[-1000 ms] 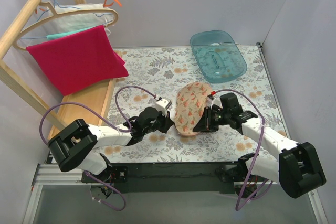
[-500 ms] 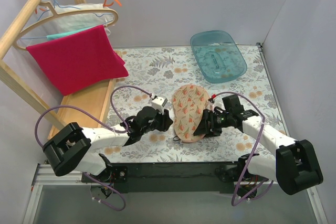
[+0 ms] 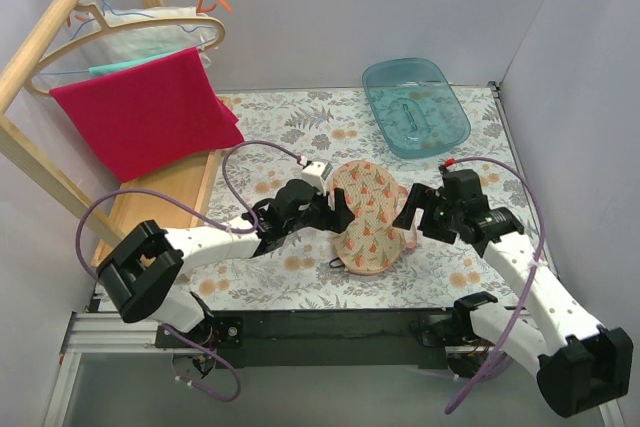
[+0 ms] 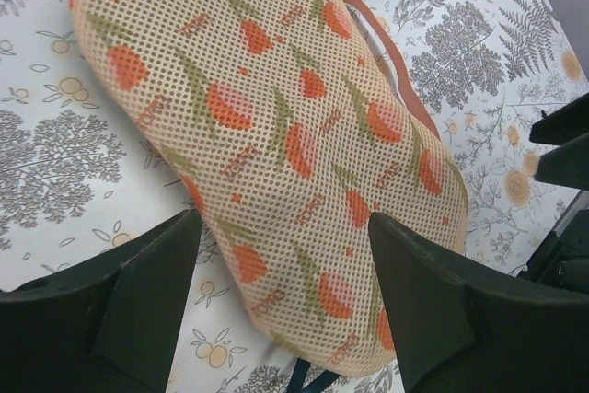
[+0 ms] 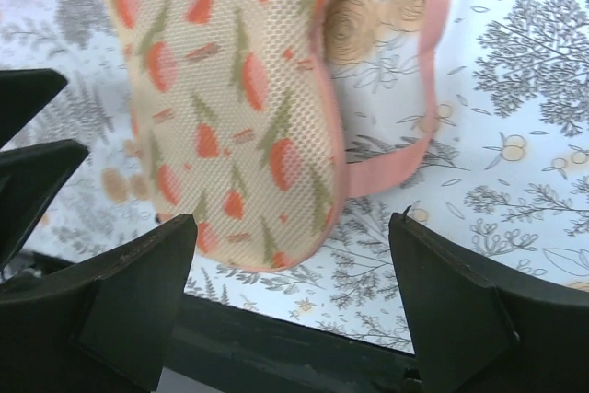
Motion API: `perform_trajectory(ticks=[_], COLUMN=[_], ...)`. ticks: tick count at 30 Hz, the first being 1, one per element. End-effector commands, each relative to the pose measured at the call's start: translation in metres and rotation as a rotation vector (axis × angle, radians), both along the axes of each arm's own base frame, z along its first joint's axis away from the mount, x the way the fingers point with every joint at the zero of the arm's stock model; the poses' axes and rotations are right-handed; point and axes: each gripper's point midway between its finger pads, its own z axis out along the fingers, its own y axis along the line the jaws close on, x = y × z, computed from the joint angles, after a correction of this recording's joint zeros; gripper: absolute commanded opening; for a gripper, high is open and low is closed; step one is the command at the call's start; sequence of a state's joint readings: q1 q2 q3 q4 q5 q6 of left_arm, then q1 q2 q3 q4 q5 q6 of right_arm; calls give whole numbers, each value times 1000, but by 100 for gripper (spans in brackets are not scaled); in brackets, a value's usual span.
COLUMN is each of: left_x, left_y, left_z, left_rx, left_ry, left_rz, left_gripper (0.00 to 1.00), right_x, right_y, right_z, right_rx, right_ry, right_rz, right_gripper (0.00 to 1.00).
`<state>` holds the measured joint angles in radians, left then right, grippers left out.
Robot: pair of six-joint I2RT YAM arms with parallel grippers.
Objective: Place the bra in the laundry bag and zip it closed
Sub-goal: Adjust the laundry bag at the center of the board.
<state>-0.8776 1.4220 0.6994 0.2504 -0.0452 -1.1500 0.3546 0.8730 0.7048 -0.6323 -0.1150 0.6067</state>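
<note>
Setting: floral-print tabletop (image 3: pixel 300 127) is carrying the scene, pale walls closing in behind and to the sides.
Laundry bag (image 3: pixel 368 215): peach pouch with orange-red flowers is lying flat at mid-tabletop, between the two arms.
Bra (image 3: pixel 333 265): only a thin dark strap is showing, poking out at the bag's near end.
Left gripper (image 4: pixel 281 220): jaws are standing apart at the bag's left edge, clamping nothing; whether they are touching the fabric cannot be told.
Right gripper (image 5: pixel 293 223): jaws are gaping wide just right of the bag, holding nothing.
Pink edging (image 5: pixel 433 89): is trailing on the tabletop along the bag's right side.
Background: teal tub (image 3: pixel 415 107) is sitting at the far right; red towel (image 3: pixel 145 112) is hanging from a wooden rack (image 3: pixel 40 37) on the left.
</note>
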Motion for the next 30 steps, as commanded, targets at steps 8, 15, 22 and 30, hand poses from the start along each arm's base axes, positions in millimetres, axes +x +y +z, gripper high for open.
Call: perform_trajectory(ticks=[8,15,22,30], left_x=[-10,-14,-12,-3], left_y=[-25,-1,18,15], left_z=[-54,-73,-34,50], left_rx=[7,89,61,54], left_ry=[239,268,168,62], left_rz=[-42,30,76,44], left_gripper=[70,67,69,98], right_x=[46,28,29,76], right_y=[25,50,50,-11], right_z=[-46,-72,-66,4], right_rx=[26,137,109,-174], right_ry=[57,158,100,-199], right_rz=[102,236,241,-8], right_gripper=[71,48,62,98])
